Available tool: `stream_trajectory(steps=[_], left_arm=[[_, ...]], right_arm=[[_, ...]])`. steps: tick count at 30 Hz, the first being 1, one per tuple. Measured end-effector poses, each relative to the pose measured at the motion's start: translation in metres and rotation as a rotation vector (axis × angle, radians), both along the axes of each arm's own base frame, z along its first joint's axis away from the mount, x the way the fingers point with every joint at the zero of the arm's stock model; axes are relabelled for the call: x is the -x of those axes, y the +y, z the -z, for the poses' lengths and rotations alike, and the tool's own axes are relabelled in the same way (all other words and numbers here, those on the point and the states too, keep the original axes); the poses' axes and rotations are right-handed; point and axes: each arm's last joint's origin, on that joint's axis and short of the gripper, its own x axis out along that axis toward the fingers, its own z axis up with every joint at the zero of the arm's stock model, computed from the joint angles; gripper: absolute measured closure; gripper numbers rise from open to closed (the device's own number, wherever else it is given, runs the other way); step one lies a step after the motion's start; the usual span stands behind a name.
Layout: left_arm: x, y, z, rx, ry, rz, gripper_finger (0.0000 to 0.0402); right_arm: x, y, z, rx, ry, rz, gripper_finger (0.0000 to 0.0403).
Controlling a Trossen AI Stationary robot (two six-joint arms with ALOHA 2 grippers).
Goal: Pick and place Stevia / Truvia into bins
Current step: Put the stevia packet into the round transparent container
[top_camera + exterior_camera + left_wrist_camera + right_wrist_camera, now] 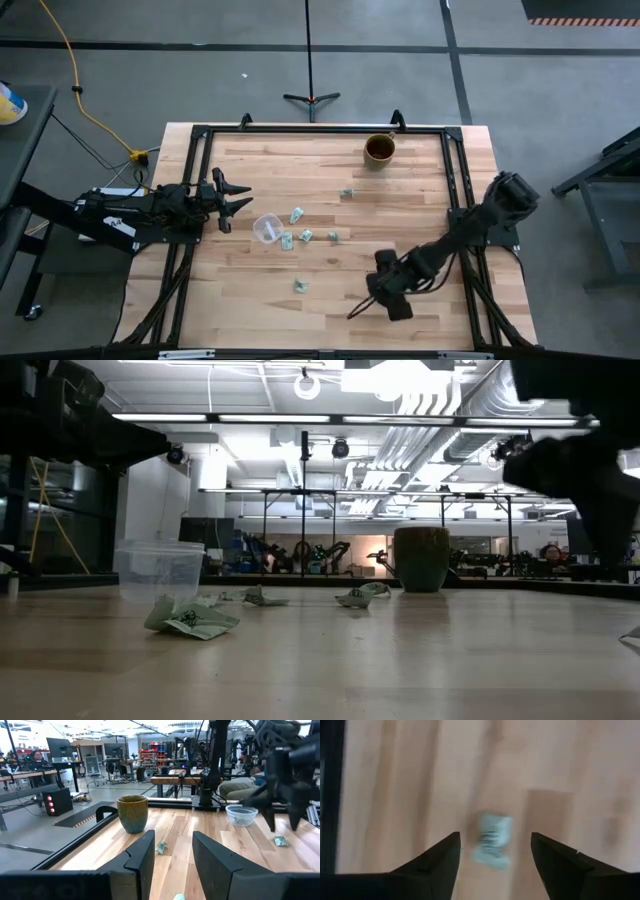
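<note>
Near the table's (330,300) right front corner, right gripper (495,851) stood open over one sachet (492,841) — probably light, crumpled paper — pinch across its middle. Left gripper (172,855) open, idle.

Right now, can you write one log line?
right hand: open over a sachet | left hand: waiting at table's left edge | clear cup: upright

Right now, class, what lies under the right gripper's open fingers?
Under the right gripper, a crumpled green-and-white sachet lies on the wooden table, between the open fingers and untouched. Whether anything sits beneath the sachet is hidden.
</note>
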Motion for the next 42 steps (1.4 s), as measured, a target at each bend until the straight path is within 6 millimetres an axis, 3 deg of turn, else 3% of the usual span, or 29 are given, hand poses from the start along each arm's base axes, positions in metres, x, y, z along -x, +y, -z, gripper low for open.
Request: stream_trajectory(steps=[6, 13, 29, 34, 39, 42], left_arm=[[0.000, 0.000, 0.000, 0.000, 0.000, 0.000, 0.0236], [0.000, 0.000, 0.000, 0.000, 0.000, 0.000, 0.0236], [0.000, 0.000, 0.000, 0.000, 0.000, 0.000, 0.0236], [0.000, 0.000, 0.000, 0.000, 0.000, 0.000, 0.0236], [0.000, 0.000, 0.000, 0.000, -0.001, 0.000, 0.0236], [0.000, 0.000, 0.000, 0.000, 0.000, 0.000, 0.0236]], right_arm=[[-0.006, 0.004, 0.024, 0.009, 0.057, -0.070, 0.0159], [-0.008, -0.001, 0.027, 0.043, 0.065, -0.040, 0.0189], [-0.005, -0.004, 0.028, 0.016, 0.128, -0.111, 0.0390], [-0.004, -0.021, 0.027, 0.047, 0.236, -0.058, 0.0384], [0.001, -0.040, 0.013, 0.150, 0.428, 0.046, 0.0398], [-0.005, -0.044, 0.004, 0.179, 0.424, 0.056, 0.0393]])
